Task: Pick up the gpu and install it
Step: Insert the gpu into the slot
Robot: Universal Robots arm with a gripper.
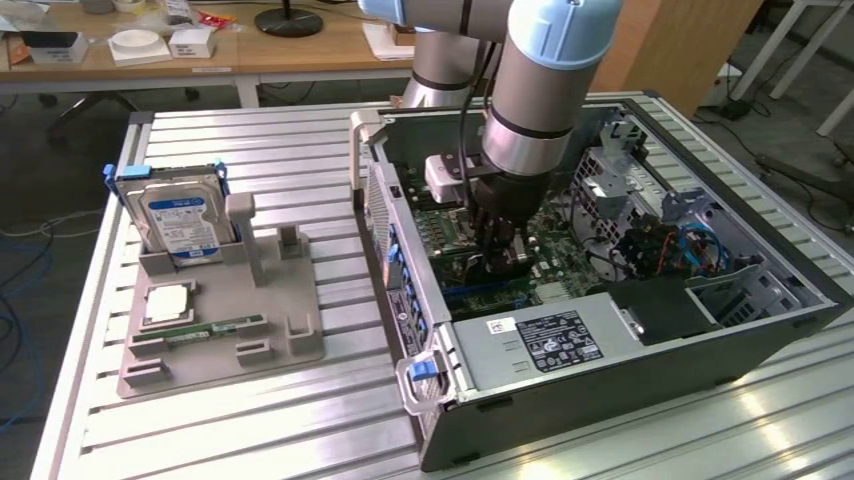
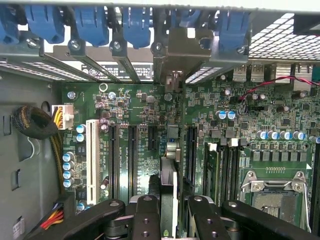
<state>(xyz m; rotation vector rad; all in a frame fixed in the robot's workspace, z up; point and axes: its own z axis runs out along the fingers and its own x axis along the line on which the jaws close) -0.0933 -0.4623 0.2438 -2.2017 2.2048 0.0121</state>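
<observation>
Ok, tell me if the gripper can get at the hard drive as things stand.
Probably not: the gripper is down inside the computer case, shut on the gpu; the hard drive stands outside in its grey holder.

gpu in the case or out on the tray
In the case: the gripper holds the gpu on edge over the motherboard; seated or not, cannot tell.

This is a robotics lab or workshop set up for computer assembly. An open desktop computer case [image 1: 601, 390] lies on a slatted aluminium bench [image 1: 267, 140] with its motherboard [image 2: 125, 100] bare and a robot arm [image 1: 534, 90] reaching down into it. Beside the case, a grey fixture [image 1: 214, 330] holds a hard drive [image 1: 180, 220] upright. Behind the case stand wooden desks [image 1: 294, 55] scattered with small white boxes [image 1: 140, 45].
</observation>
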